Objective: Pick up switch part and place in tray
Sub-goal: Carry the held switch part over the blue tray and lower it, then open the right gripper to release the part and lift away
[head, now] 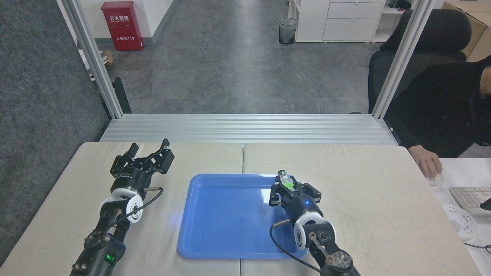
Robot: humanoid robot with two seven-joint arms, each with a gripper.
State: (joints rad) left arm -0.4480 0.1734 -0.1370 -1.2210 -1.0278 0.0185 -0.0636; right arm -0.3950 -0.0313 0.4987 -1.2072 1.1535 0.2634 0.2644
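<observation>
Head view, read left to right. The left gripper (149, 150) rests over the cream table (383, 199), well apart from the tray, its two fingers spread with nothing between them. At centre lies the blue tray (215, 230), glossy, with a raised rim and nothing lying on its floor. Over the tray's right portion hangs the right gripper (287, 187), clamped on the switch part (285, 181); the silvery end points away from the camera and the green clip shows between the fingers. At far right a person's hand (429, 165) rests near a keyboard (470, 199), apart from the work.

Risks, as judgement: the part is small and held at its middle, so a release from height could let it bounce or roll on the slick surface and cross the low rim. The part also sits near the tray's far right corner; opening there leaves little margin. The trailing cable of the right arm loops over the tray and could sweep a released part.

Obscured: the part's whitish end is hidden within the fingers. The height of the gripper above the tray floor cannot be judged. Both arms are cut off by the lower edge.
</observation>
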